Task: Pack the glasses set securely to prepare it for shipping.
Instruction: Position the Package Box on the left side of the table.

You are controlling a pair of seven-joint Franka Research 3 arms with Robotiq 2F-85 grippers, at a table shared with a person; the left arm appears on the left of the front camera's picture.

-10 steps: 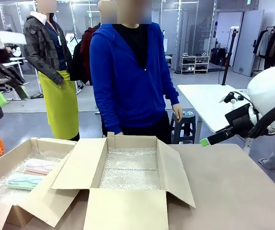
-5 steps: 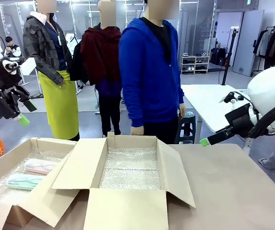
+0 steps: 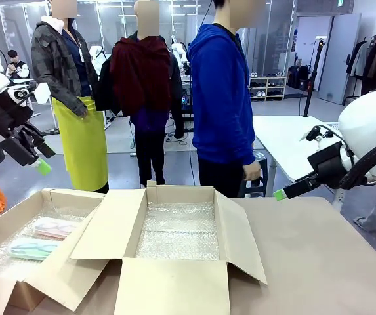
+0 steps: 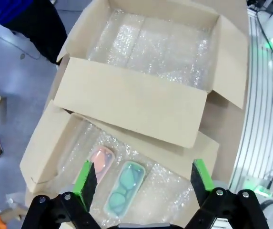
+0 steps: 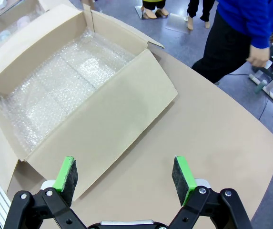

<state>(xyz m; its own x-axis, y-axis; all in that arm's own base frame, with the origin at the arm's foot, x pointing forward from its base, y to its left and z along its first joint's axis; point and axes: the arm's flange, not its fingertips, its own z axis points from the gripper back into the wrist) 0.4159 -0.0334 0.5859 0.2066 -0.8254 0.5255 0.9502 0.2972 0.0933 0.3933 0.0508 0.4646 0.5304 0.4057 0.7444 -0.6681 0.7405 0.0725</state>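
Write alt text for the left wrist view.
Seen from above, the left gripper hangs open over a pink case and a green case, side by side on bubble wrap in a shallow box. Beyond it stands a larger open box, also lined with bubble wrap.

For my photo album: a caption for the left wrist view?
Open left claw hovers above pink case and mint case in a bubble-wrapped box.
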